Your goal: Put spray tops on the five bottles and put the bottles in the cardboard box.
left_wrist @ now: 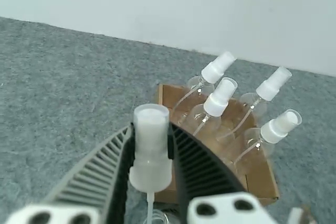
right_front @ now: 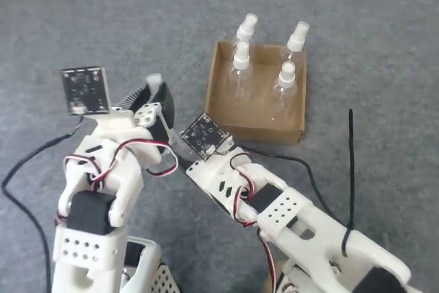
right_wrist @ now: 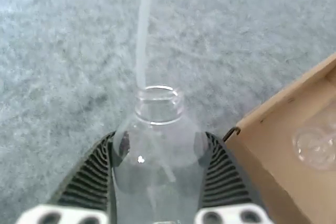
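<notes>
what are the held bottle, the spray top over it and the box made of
The bottle looks like clear glossy plastic, possibly glass: the carpet shows through it. The spray top looks like smooth white plastic with a translucent tube. The cardboard box is dull brown cardboard, raw at its edges.

The left arm is standing at 7 o'clock, its left gripper aiming toward 1 o'clock and clamping a spray top. The right arm is slanting in from 5 o'clock, its right gripper squeezing a bottle.
</notes>
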